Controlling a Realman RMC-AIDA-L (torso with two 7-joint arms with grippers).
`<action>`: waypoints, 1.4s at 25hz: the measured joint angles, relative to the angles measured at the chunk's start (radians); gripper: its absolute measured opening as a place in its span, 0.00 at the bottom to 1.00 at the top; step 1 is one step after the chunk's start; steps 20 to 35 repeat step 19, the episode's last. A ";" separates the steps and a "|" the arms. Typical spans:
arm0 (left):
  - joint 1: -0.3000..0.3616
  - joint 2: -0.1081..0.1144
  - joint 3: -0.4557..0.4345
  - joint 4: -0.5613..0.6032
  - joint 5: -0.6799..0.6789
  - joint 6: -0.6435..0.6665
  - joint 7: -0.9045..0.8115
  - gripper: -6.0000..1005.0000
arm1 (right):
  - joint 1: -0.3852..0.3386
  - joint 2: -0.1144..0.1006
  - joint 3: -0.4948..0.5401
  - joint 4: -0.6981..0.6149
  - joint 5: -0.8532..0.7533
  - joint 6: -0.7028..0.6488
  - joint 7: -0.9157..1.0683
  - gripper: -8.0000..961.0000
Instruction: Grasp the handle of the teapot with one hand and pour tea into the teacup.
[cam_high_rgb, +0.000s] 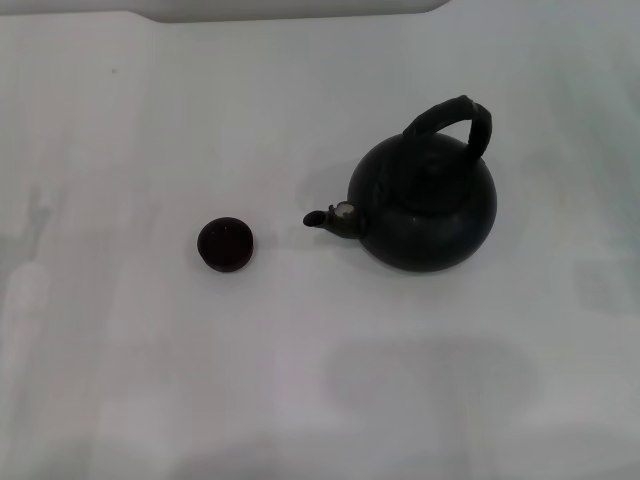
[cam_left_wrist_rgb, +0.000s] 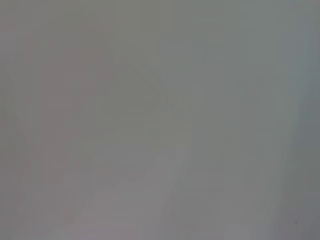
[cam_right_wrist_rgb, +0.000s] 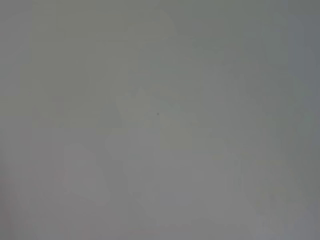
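Observation:
The round matte black teapot (cam_high_rgb: 425, 208) stands upright on the white table, right of centre in the head view. Its thick black arched handle (cam_high_rgb: 455, 120) rises over its top. Its short spout (cam_high_rgb: 328, 219), with a small silvery cap, points left toward the teacup. The tiny dark brown-black teacup (cam_high_rgb: 225, 244) stands on the table left of centre, a short way from the spout. Neither gripper shows in any view. Both wrist views show only plain grey surface.
The white table (cam_high_rgb: 320, 400) fills the head view, with its far edge (cam_high_rgb: 300, 14) at the top. Nothing else stands on it.

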 joint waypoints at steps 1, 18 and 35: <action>0.000 0.000 0.000 0.000 0.000 0.000 0.000 0.87 | 0.001 0.000 0.000 0.000 0.000 -0.001 0.000 0.83; -0.008 0.002 0.000 0.001 0.015 0.006 0.000 0.87 | 0.027 -0.003 0.006 -0.008 0.000 -0.006 -0.001 0.83; -0.009 0.002 0.000 0.001 0.015 0.008 0.000 0.87 | 0.029 -0.003 0.007 -0.008 0.000 -0.006 -0.001 0.83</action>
